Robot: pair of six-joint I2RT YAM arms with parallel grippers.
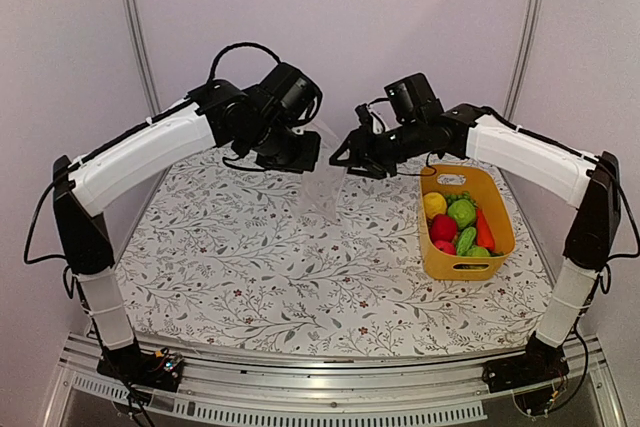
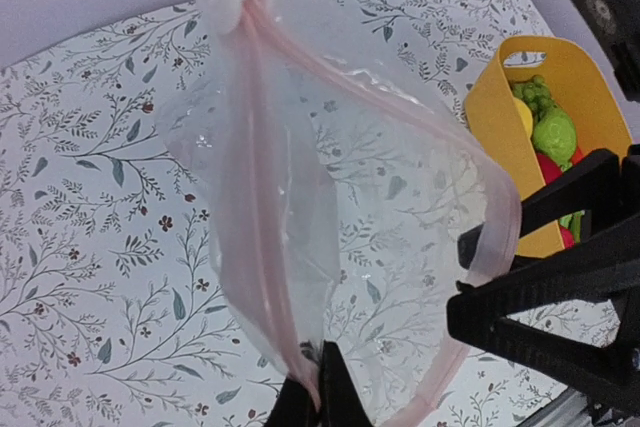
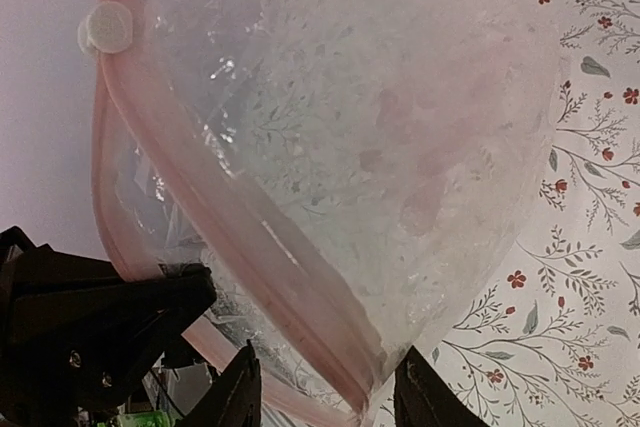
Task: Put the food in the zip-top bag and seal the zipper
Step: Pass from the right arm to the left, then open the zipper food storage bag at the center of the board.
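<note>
Left arm [image 1: 140, 152] and right arm [image 1: 525, 152] raised inward; left end effector [image 2: 318, 392] pinched shut, right end effector [image 3: 325, 387] parted.

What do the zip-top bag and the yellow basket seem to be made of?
Zip-top bag: thin clear plastic film, glossy; the tablecloth pattern shows through, creases glint. Yellow basket: probably rigid moulded plastic, with smooth opaque walls and a cut-out handle.

ok so the zip-top bag [image 2: 380, 227] = thin clear plastic, glossy, crinkly af; its zipper [image 2: 255, 127] is a smoother pinkish strip. The basket [image 1: 462, 268] = smooth yellow plastic, slight sheen. The table cover [image 1: 280, 267] looks like matt printed cloth imo. My left gripper [image 2: 318, 392]: matt black plastic.
</note>
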